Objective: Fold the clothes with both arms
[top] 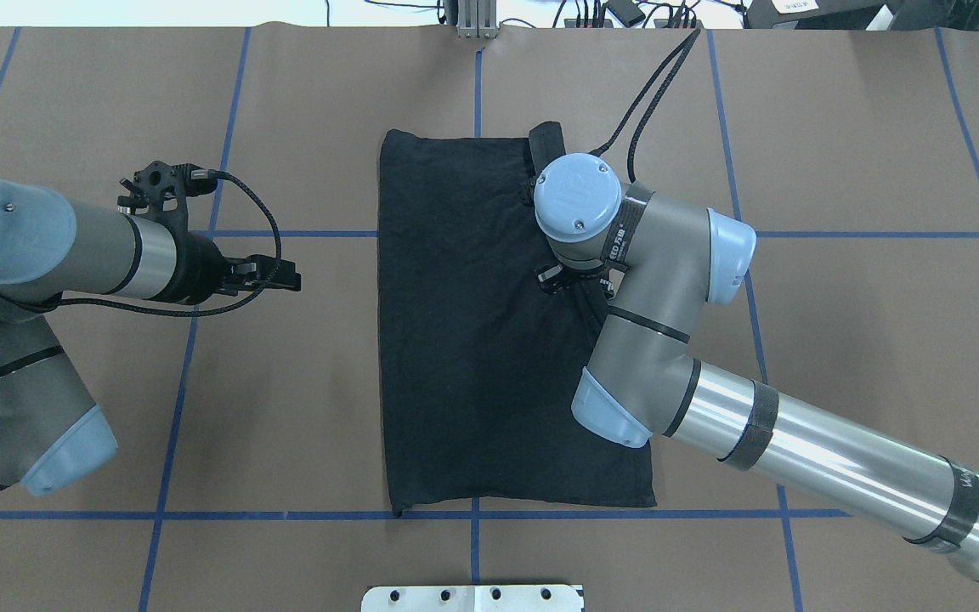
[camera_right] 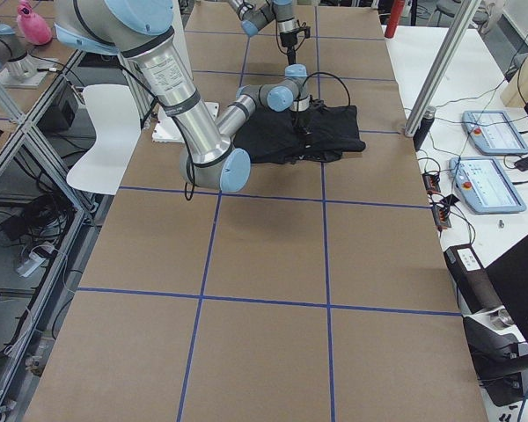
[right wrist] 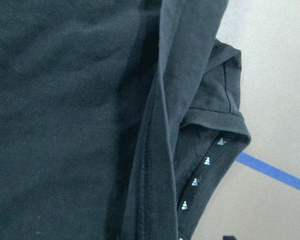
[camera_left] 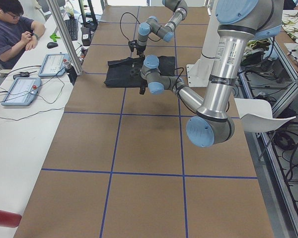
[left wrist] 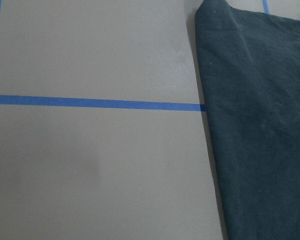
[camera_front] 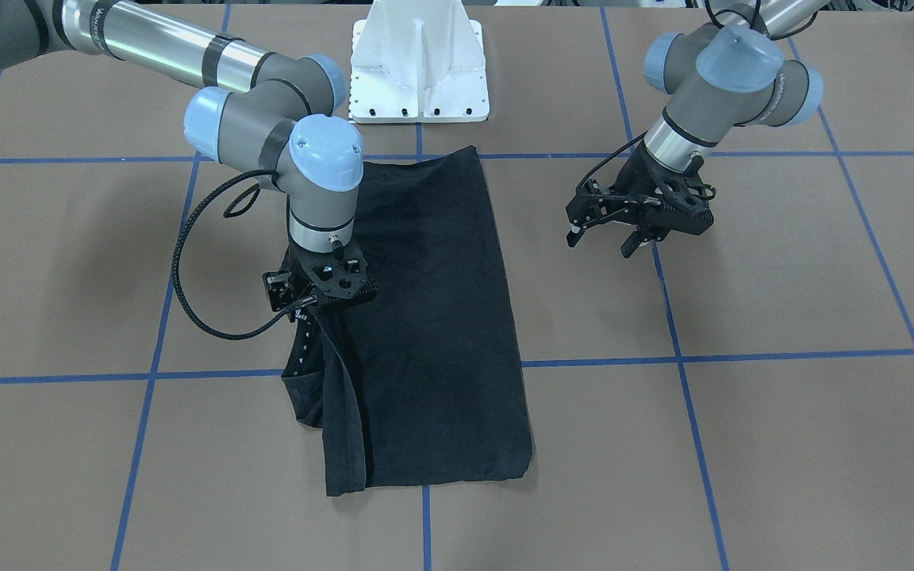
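The black short-sleeved T-shirt [camera_front: 441, 317] lies folded into a long plain strip at the middle of the brown flat table [camera_front: 782, 444], with one short end near the white metal pedestal base [camera_front: 420, 71]. The black two-finger right hand [camera_front: 319, 308] points down at the strip's long edge on the robot's right and is partly open at the cloth, which rises in a peak to its fingers. A sleeve and a band with small white triangles hang loose beside that peak. The black two-finger left hand [camera_front: 601, 242] hovers over bare table off the opposite long edge, apart from the cloth, fingers spread and grasping nothing. Blue tape lines [camera_front: 743, 357] cross the table in a grid, one passing under the T-shirt
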`<move>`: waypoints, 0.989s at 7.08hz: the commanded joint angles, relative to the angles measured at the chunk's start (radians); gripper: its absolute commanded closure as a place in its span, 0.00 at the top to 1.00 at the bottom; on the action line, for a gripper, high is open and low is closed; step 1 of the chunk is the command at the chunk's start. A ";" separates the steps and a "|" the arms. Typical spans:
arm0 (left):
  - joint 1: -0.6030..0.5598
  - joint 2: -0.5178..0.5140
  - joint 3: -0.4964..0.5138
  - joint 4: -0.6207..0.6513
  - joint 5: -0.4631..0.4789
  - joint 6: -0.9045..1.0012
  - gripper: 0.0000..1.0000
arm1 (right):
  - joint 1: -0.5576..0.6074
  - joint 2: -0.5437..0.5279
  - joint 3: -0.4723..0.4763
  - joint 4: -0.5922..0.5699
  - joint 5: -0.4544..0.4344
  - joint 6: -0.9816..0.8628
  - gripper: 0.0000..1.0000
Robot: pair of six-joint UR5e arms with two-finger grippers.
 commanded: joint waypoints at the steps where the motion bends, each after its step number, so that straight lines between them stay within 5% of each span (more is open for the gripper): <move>1: 0.000 0.000 0.001 -0.001 0.000 0.000 1.00 | 0.006 0.000 -0.005 0.006 0.004 -0.001 0.76; 7: 0.000 -0.020 0.010 0.003 0.000 -0.001 1.00 | 0.148 -0.129 0.043 0.006 0.051 -0.189 0.75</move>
